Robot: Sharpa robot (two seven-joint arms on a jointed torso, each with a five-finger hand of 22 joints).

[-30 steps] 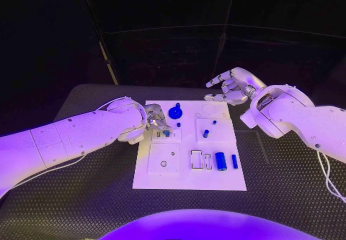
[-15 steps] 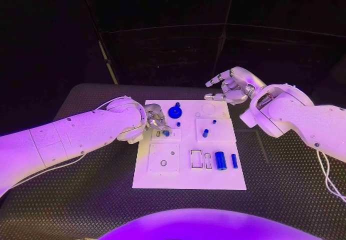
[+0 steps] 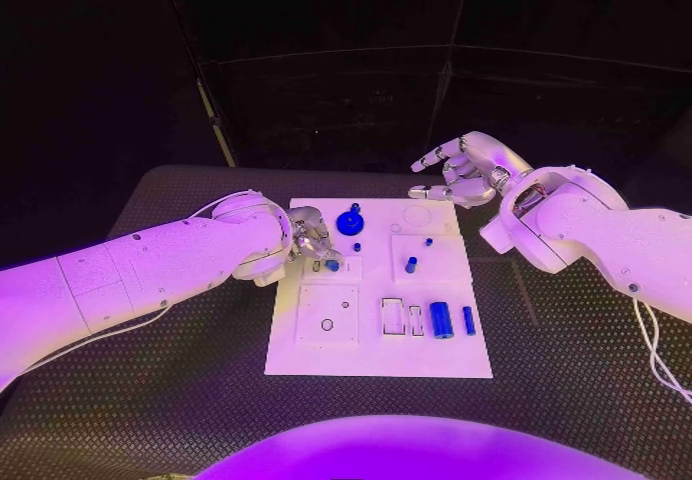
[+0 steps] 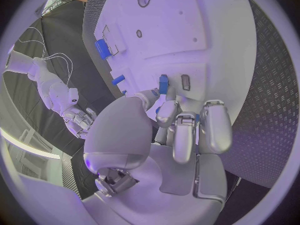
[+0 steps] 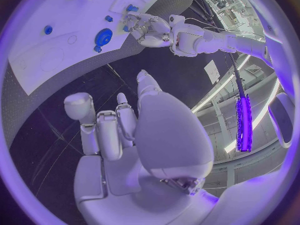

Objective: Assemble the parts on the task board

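The white task board (image 3: 378,355) lies in the middle of the table. My left hand (image 3: 309,243) is over its far left part, fingers curled. Thumb and fingertip pinch a small blue part (image 3: 333,265) that stands in the board beside a narrow slot; the left wrist view shows this part (image 4: 163,83) at the fingertips (image 4: 167,111). A round blue part (image 3: 351,223) lies just behind, and a blue peg (image 3: 411,265) stands further right. A blue cylinder (image 3: 441,321) and a thin blue pin (image 3: 467,320) lie near the slots. My right hand (image 3: 462,168) hovers beyond the board's far right corner, fingers apart, holding nothing.
The board rests on a black patterned table (image 3: 159,390) with free room on both sides. An oval hole (image 3: 327,325) sits in the board's near left plate. My left forearm (image 3: 144,280) crosses the table's left side; the right forearm (image 3: 606,240) hangs over its right side.
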